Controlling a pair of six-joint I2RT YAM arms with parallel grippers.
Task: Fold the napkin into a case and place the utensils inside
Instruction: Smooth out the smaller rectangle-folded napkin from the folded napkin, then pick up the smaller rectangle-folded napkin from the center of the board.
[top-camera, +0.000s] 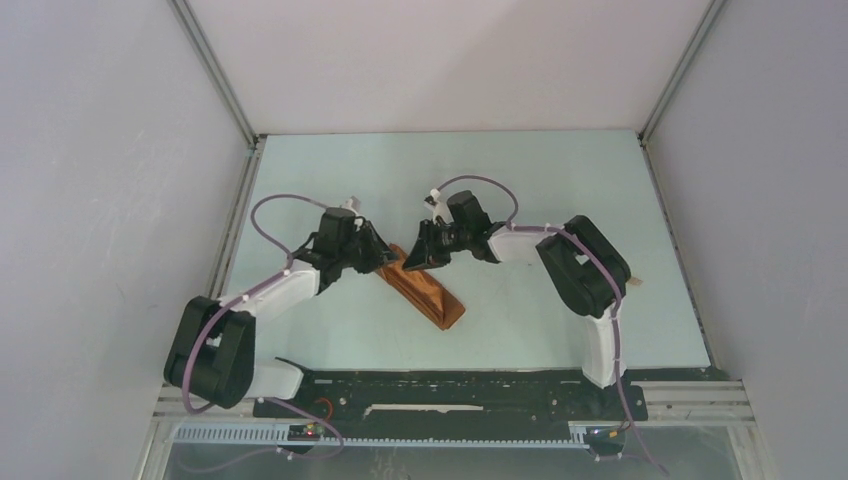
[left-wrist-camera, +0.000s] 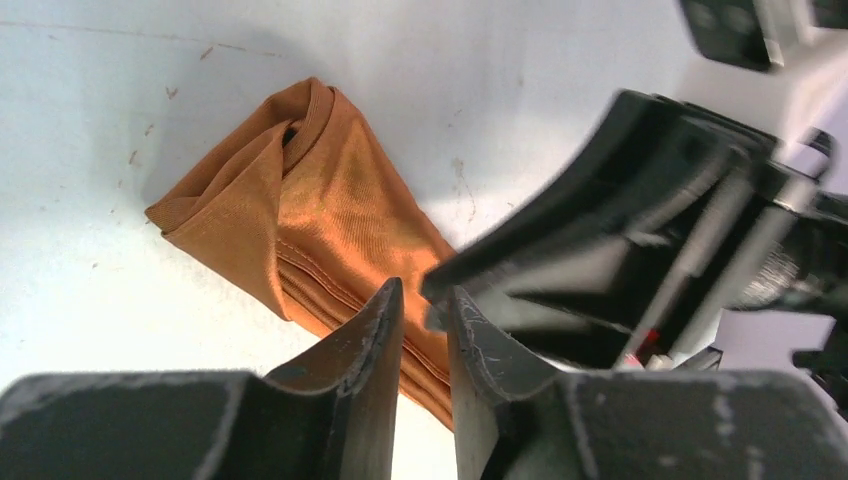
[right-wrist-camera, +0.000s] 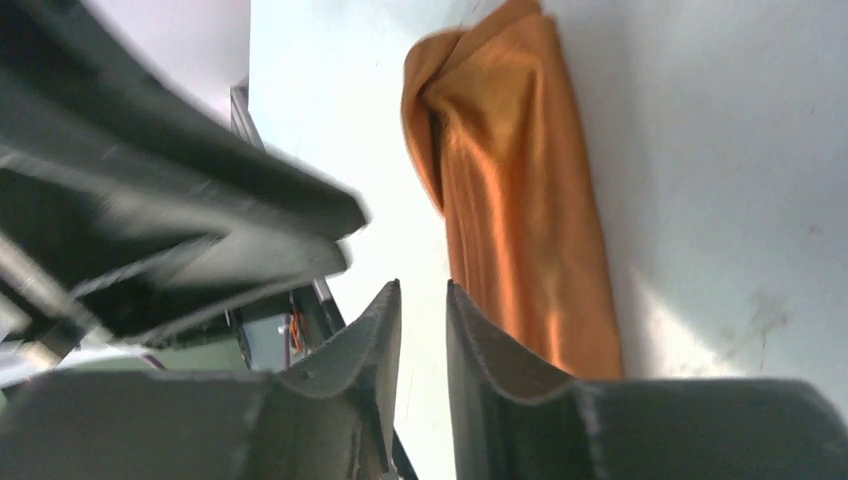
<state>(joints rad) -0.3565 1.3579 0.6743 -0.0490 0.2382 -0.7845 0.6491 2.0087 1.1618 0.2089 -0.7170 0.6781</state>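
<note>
orange case (top-camera: 425, 290) lies on the tabletop (top-camera: 560, 170)
left end effector (left-wrist-camera: 425, 292) and right end effector (right-wrist-camera: 422, 288) slightly spread, pinching nothing; so close, they could bump and tug folds loose.

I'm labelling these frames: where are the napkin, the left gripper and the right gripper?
napkin (left-wrist-camera: 330, 200): left wrist view, on the shiny middle of the folded cloth.
left gripper (left-wrist-camera: 425, 298): left wrist view, midway between its fingertips.
right gripper (right-wrist-camera: 422, 290): right wrist view, midway between its fingertips.

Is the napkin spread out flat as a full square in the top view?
No, the napkin lies folded into a narrow strip.
</note>
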